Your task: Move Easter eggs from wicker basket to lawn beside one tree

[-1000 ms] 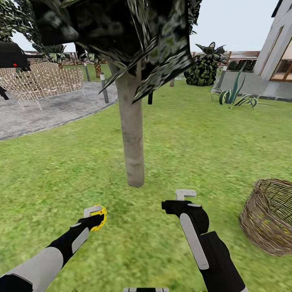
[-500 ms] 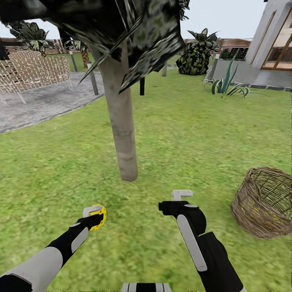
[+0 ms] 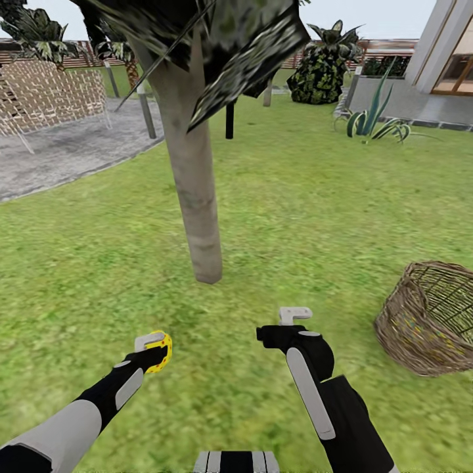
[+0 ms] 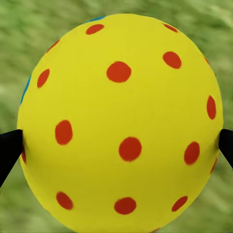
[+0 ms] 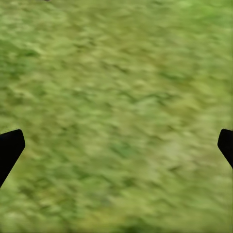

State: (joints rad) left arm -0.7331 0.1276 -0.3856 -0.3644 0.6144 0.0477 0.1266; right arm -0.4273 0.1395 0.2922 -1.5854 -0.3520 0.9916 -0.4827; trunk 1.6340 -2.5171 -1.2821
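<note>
Our left gripper [image 3: 157, 349] holds an egg [image 3: 161, 351] tight. The tree [image 3: 197, 217] stands ahead, a bit to the right. Our right gripper [image 3: 294, 316] is wide open over grass [image 3: 315, 197].

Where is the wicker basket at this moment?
In the head view, the wicker basket stands on the lawn at the far right, beyond the right claw.
</note>
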